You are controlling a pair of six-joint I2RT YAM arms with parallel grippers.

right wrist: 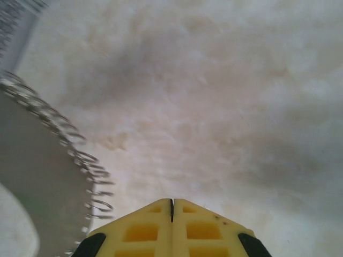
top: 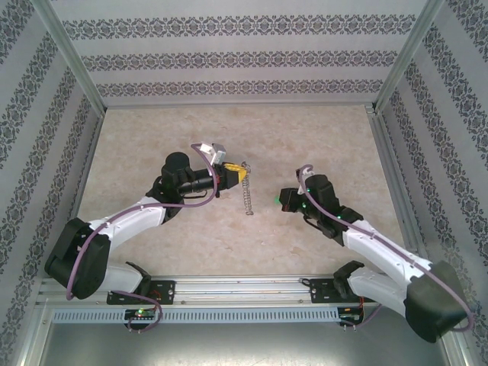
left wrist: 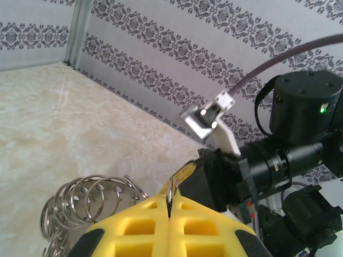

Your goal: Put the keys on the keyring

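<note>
top: high, looking down; left wrist: near, level; right wrist: near, downward; shared: keyring [top: 248, 200]

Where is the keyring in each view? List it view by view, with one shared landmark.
Top external: keyring at centre, edge-on, held by the left gripper.
Left wrist: keyring at bottom left, its wire pinched in that gripper.
Right wrist: keyring along the left edge, its loops blurred.
Shared landmark: the beige table under it.

Nothing legible from my end: no text, label, brand or number I can read, and the patterned walls [top: 244, 57] carry ornament, not lettering.
</note>
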